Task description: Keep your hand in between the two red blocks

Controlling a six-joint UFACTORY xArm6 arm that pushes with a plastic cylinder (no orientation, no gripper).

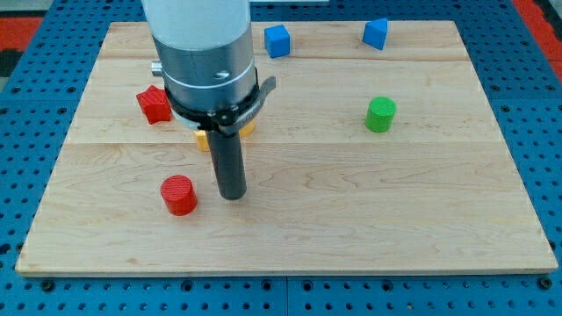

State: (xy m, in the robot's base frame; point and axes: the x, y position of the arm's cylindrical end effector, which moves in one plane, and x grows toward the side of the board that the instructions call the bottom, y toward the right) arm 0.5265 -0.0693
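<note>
A red star-shaped block (154,104) lies at the view's left, partly behind the arm's body. A red cylinder (178,195) stands lower on the board. My tip (233,196) rests on the board just to the right of the red cylinder, with a small gap, and below and right of the red star block. The rod rises from the tip to the silver arm body (206,61).
A yellow block (204,139), mostly hidden behind the rod, sits under the arm. Two blue blocks (277,40) (376,33) lie near the view's top. A green cylinder (381,115) stands at the right. The wooden board (395,211) ends at blue perforated table.
</note>
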